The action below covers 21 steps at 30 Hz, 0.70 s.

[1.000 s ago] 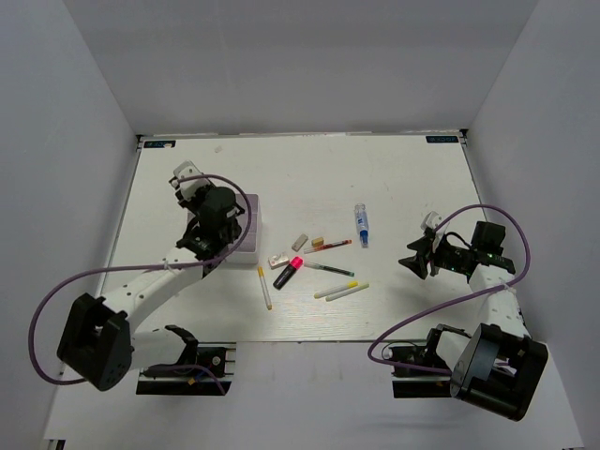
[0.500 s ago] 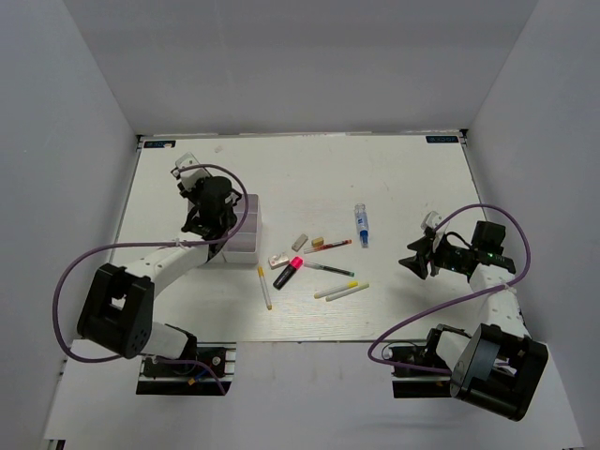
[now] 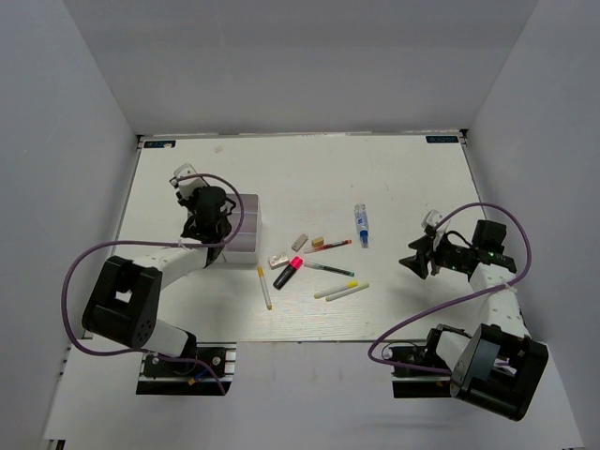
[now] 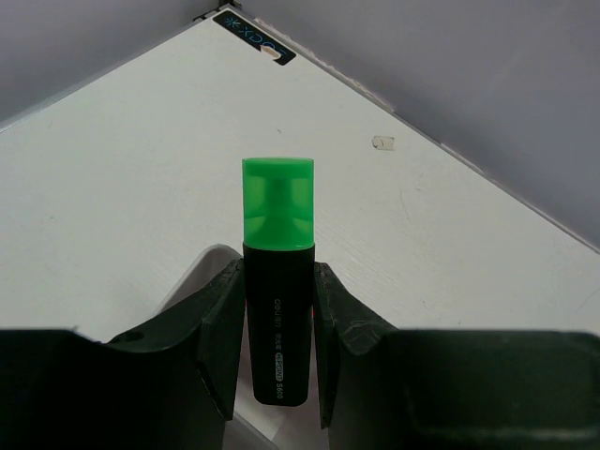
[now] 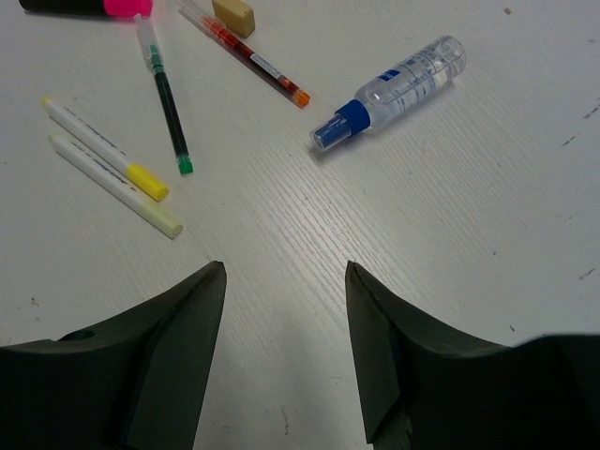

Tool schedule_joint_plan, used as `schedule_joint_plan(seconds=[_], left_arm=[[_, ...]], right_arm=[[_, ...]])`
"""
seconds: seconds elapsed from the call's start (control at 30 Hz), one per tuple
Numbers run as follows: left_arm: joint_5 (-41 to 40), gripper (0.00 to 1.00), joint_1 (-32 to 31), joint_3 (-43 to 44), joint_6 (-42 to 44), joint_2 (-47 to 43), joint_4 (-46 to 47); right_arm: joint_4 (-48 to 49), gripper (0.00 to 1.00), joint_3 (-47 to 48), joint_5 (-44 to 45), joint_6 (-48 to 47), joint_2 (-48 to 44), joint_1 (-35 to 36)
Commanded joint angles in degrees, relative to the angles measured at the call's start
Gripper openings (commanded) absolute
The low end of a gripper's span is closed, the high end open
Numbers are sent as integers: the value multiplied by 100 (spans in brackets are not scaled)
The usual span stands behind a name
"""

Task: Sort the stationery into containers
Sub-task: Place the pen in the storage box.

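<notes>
One black highlighter with a green cap point(image 4: 277, 272) is the piece in hand. The left gripper point(image 4: 277, 309) pinches it by the barrel, one finger pressed to each side, with the cap pointing out past the fingertips toward the far left corner of the white table point(image 3: 394, 178). From above, that gripper sits at the left side of the small white-grey compartment tray point(image 3: 251, 239), over or just beside it; the arm hides which compartment lies beneath. The step looks like the drop into the tray. To do it well, the wrist probably needs to tip until the highlighter stands more upright, then centre over a single cell. The fingers should let go only once the lower end is inside the walls, because a release over a divider could leave it lying across two cells or rolling off. A soft descent matters too, since the tray looks light enough to shift if nudged. To the right of the tray, the rest lies loose in a cluster: a pink-capped black highlighter point(image 3: 288, 272), a thin yellow pen point(image 3: 264, 287), small erasers point(image 3: 300, 242), a red pen point(image 3: 330, 247), a green pen point(image 3: 328, 269) and two white pens with yellow tips point(image 3: 342, 291). Farther right is a clear tube with a blue label point(image 5: 394, 86). The right gripper point(image 5: 284, 272) hovers near the right edge, fingers spread and holding nothing, aimed toward that cluster.
</notes>
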Motion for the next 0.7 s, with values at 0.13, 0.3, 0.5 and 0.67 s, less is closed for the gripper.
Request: schedule_joint_plan(seconds=[0.13, 0.3, 0.5, 0.67], left_arm=[[161, 44, 43, -126, -185, -361, -105], [223, 72, 43, -126, -247, -738, -352], [512, 79, 43, 75, -422, -1318, -1159], [2290, 83, 43, 743, -730, -1968, -2898]], right_arm=[[-195, 66, 245, -107, -120, -20, 9], [-318, 67, 227, -63, -322, -64, 26], [-546, 65, 227, -125, -733, -108, 79], [-1931, 55, 297, -546, -3191, -29, 439]])
